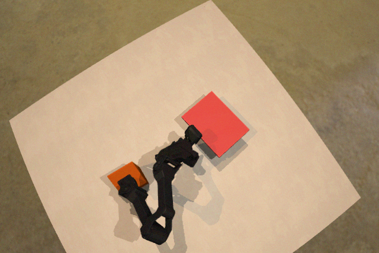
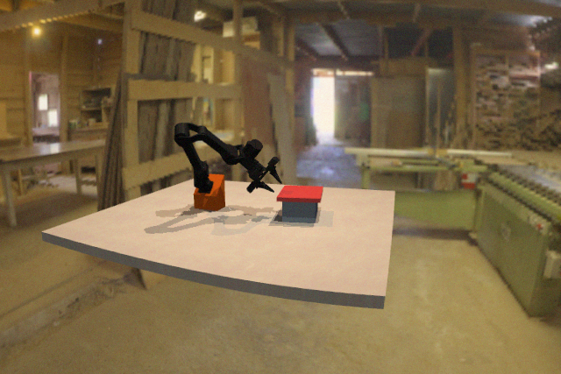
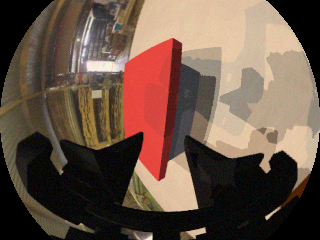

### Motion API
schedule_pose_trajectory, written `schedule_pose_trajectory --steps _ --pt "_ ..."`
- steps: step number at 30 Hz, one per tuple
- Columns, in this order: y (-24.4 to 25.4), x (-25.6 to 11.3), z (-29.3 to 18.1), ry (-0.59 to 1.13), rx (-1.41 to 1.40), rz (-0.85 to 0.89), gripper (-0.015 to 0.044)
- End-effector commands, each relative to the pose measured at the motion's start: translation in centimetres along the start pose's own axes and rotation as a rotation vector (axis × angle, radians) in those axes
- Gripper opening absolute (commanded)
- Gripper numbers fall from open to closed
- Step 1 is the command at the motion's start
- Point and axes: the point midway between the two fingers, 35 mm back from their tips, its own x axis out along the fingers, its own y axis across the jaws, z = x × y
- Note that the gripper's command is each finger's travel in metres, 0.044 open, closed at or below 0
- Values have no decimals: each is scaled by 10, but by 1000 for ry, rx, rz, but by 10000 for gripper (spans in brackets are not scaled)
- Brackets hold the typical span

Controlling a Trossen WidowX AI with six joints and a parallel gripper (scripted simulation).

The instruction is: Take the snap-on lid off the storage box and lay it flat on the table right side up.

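Note:
The flat red lid [image 1: 221, 115] [image 2: 300, 194] [image 3: 149, 90] sits level on top of the dark blue-grey storage box [image 2: 299, 212] [image 3: 186, 102] and overhangs its sides. The box stands on the table; from above, the lid covers most or all of it. My gripper [image 2: 277, 187] [image 3: 164, 137] is open and empty, tilted forward and down just off the lid's near edge on the arm's side. Its fingers are one above the other. In the wrist view the lid's edge shows between the fingertips, farther out. I cannot tell the exact gap.
The pale table [image 1: 147, 75] [image 2: 226, 252] carries the orange arm base [image 1: 125, 172] [image 2: 209, 200], which stands to the left of the box in the top and exterior views. Shadows of the arm fall between base and box. The table's edges are well above the floor.

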Motion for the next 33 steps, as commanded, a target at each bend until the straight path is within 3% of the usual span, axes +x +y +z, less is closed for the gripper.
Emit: schedule_pose_trajectory --steps 1,20,21,33 --pt "2 6 0 2 -4 4 235" --pt "-1 34 1 -3 -5 7 235" --pt "-1 34 1 -3 -5 7 209" --pt "-1 34 1 -3 -5 7 129"
